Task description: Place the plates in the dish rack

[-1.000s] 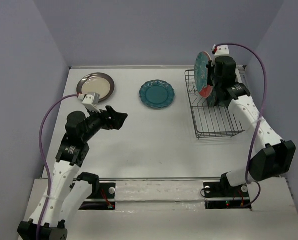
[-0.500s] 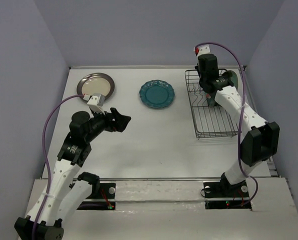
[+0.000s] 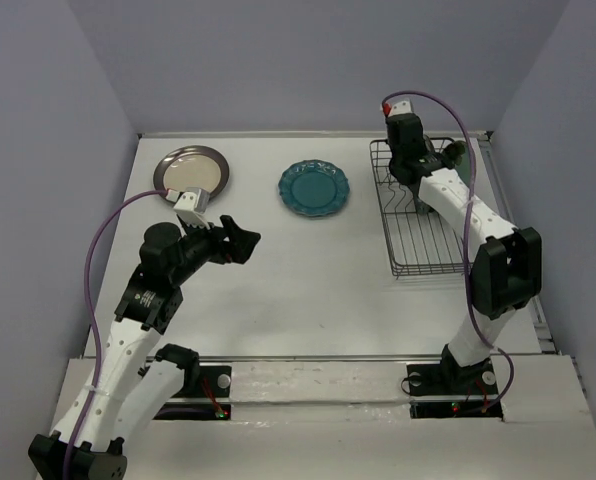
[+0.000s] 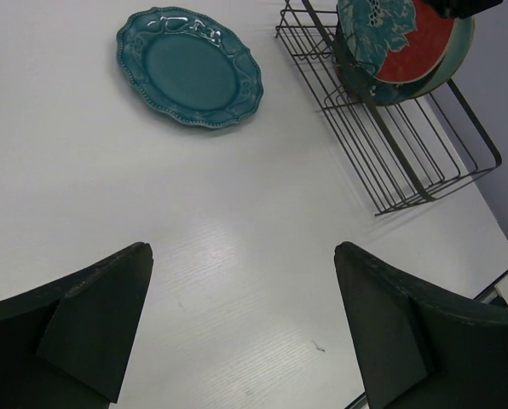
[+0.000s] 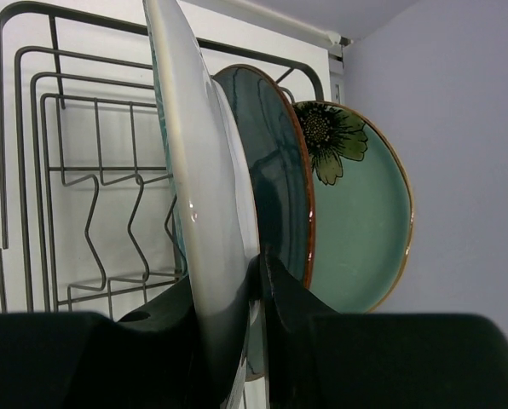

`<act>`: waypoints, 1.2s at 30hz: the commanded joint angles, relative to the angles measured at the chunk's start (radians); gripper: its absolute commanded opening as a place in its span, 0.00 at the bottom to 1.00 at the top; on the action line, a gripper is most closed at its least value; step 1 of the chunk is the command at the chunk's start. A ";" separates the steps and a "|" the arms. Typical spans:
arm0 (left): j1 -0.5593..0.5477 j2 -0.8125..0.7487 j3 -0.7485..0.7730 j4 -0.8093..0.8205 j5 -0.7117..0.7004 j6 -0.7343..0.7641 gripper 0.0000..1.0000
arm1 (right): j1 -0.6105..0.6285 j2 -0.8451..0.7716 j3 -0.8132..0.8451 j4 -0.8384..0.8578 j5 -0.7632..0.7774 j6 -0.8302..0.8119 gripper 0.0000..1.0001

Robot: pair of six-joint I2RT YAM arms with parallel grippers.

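Three plates stand on edge at the far end of the dish rack (image 5: 66,175). The first is a plate with a pale back (image 5: 199,170), most likely the red floral plate (image 4: 403,43), though the wrist view shows only its back and rim. Just behind it is the glossy dark teal plate (image 5: 271,170), and then the pale mint plate with the flower (image 5: 356,213). The right gripper (image 5: 237,298) is clamped on the upper rim of the first plate. The rack's near prongs are bare. From above, the right arm (image 3: 458,205) lies across the rack and hides most of the standing plates. Left of the rack, well apart from it, the scalloped teal plate (image 3: 314,187) lies flat on the table (image 3: 298,290). The cream plate with the dark rim (image 3: 191,172) lies farther left again. The left gripper (image 3: 240,238) hangs over the table left of the rack, its jaws spread wide and holding nothing.
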 commanded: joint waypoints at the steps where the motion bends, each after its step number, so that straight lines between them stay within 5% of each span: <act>1: -0.007 -0.006 0.019 0.021 -0.011 0.015 0.99 | -0.005 -0.056 0.034 0.176 0.038 0.044 0.07; 15: -0.005 0.025 0.019 0.026 -0.049 0.006 0.99 | -0.092 -0.070 -0.144 0.158 -0.156 0.369 0.07; 18: -0.005 0.063 0.024 0.026 -0.047 -0.008 0.99 | -0.092 -0.066 -0.146 0.158 -0.140 0.383 0.22; 19: -0.005 0.075 0.025 0.024 -0.042 -0.020 0.99 | -0.092 -0.073 -0.143 0.155 -0.137 0.383 0.37; 22: -0.005 0.137 0.042 0.026 -0.023 -0.047 0.99 | -0.092 -0.101 -0.126 0.147 -0.133 0.375 0.57; 36: -0.008 0.410 0.010 0.297 -0.120 -0.348 0.99 | -0.083 -0.311 -0.110 0.080 -0.366 0.418 0.70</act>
